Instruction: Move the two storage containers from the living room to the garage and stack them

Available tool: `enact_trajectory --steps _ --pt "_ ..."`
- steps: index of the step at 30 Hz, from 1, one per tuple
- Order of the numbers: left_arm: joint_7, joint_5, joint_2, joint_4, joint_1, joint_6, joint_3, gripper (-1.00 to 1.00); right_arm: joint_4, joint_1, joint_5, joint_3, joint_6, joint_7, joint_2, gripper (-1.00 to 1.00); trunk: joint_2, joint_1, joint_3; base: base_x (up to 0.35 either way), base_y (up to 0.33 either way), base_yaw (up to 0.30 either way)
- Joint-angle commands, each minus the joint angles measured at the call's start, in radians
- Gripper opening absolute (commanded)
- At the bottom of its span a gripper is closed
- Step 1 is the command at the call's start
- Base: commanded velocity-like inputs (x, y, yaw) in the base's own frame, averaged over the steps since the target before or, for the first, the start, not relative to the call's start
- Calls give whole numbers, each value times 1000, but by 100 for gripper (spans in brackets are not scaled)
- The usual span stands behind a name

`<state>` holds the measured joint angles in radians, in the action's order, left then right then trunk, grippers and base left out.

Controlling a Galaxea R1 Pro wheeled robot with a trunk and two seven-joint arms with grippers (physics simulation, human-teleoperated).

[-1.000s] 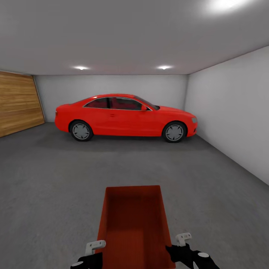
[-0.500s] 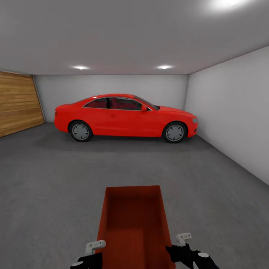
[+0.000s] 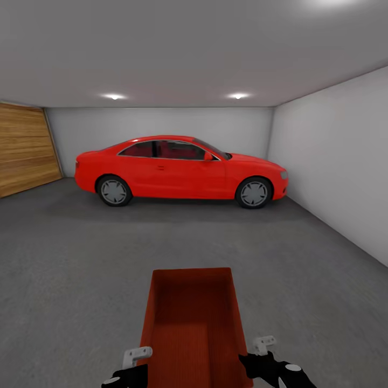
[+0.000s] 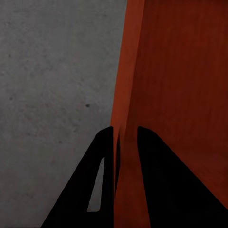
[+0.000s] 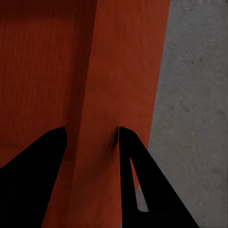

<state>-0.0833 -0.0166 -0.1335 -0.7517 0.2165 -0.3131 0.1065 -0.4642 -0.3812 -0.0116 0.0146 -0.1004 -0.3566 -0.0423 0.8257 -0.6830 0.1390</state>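
Now nearer the red car (image 3: 180, 170), storage container (image 3: 193, 328) unchanged between grippers.

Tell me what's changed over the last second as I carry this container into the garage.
The view has shifted a little: the red car looks slightly larger and the wooden-slat door sits further left, so the camera moved, not the things. The storage container stays put in the head view, with the left gripper and right gripper still on its side walls.

Pale grey walls (image 3: 328, 156) and ceiling (image 3: 188, 48); two ceiling lights (image 3: 113, 97) glow near the back wall; a red car (image 3: 180, 170) stands side-on on the concrete floor (image 3: 81, 258); a wooden-slat door (image 3: 24, 148) on the left.
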Motion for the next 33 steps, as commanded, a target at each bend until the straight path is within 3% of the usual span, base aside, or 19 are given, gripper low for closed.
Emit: enact_trajectory --steps 1,20,33 --pt "-9 37 -1 -3 0 71 -2 -100 1 -1 31 -5 -7 -41 9 -100 1 -1 2 325 0 0" --pt "-9 37 -1 -3 0 71 -2 -100 1 -1 30 -6 -7 -41 9 -100 1 -1 2 322 0 0" --pt "-9 35 -2 -3 0 71 -2 -100 1 -1 32 -6 -7 -41 9 -100 1 -1 2 12 0 -278"
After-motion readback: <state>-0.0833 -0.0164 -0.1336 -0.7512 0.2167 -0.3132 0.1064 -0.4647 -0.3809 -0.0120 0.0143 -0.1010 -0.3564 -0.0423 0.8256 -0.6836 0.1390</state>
